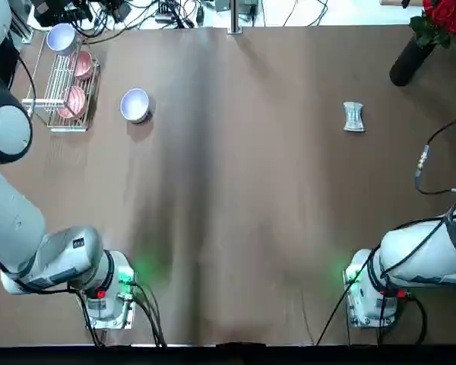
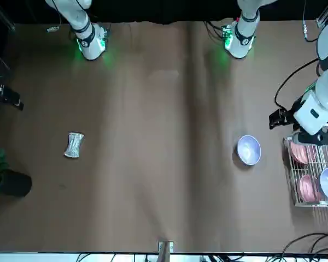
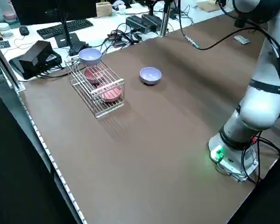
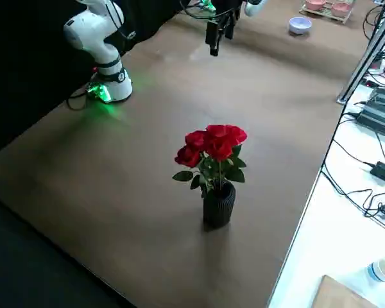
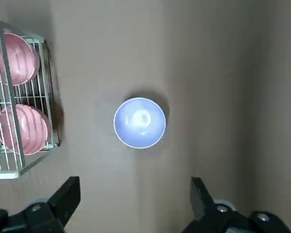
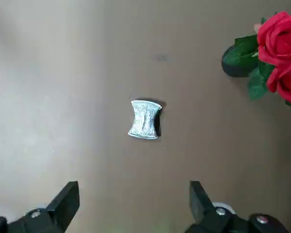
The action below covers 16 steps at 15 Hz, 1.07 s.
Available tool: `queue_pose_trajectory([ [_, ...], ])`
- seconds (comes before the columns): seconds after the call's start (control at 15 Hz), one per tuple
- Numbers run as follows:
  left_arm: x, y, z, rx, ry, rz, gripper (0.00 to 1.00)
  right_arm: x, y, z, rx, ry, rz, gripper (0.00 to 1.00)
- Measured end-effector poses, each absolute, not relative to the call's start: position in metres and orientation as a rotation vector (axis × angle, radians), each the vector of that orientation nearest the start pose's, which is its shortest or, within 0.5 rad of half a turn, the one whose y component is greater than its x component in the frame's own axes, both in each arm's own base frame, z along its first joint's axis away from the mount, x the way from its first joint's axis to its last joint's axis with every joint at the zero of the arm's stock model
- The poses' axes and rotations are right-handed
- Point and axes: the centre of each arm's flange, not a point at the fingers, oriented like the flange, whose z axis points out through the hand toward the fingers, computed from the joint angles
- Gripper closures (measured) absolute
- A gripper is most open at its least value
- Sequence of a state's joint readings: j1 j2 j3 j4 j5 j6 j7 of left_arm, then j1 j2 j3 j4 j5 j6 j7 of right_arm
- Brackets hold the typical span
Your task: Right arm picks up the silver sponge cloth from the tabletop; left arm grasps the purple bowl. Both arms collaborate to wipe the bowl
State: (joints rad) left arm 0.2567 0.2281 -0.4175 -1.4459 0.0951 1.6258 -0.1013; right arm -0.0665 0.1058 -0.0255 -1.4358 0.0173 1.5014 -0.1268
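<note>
Left gripper [image 5: 136,201]: held above the tabletop [image 1: 251,190] on the robot's left side, its two fingers apart with nothing between them — the purple bowl [image 5: 139,123] lies in view beyond the fingertips, untouched.
Right gripper [image 6: 135,203]: over the robot's right side of the tabletop, fingers likewise spread and holding nothing; the silver sponge cloth [image 6: 145,120] shows beyond them, well clear of both.
Purple bowl: upright on the tabletop toward the far side, to the right of the wire rack, near it but not touching; its pale inside faces up.
Silver sponge cloth: flat on the tabletop toward the far side, on the robot's right — well apart from the purple bowl, its middle narrower than its ends.
Wire rack [image 5: 5,174]: at the far left of the tabletop, bearing two pink bowls [image 5: 19,58] tipped on their sides and, at its far end, a second lavender bowl [image 1: 62,38].
Vase [image 4: 219,205]: dark and ribbed, standing upright beyond the cloth and farther to the robot's right, with red roses [image 4: 212,144] and green leaves above it.
</note>
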Motion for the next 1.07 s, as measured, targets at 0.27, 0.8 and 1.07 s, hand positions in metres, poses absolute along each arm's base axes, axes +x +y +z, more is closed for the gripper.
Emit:
queue_pose_trajectory([
  [0.27,0.619,-0.058,0.564,-3.133,0.08,0.045,0.0,0.578,-0.05,0.621,-3.121,-0.057,0.062,0.0],
  [0.8,0.653,-0.036,0.463,-3.181,0.035,0.124,0.0,0.587,-0.043,0.587,-3.112,-0.075,0.16,0.0],
  [1.07,0.652,-0.01,0.326,-3.19,0.066,-0.051,0.0,0.62,-0.045,0.505,-3.094,-0.074,0.306,0.0],
])
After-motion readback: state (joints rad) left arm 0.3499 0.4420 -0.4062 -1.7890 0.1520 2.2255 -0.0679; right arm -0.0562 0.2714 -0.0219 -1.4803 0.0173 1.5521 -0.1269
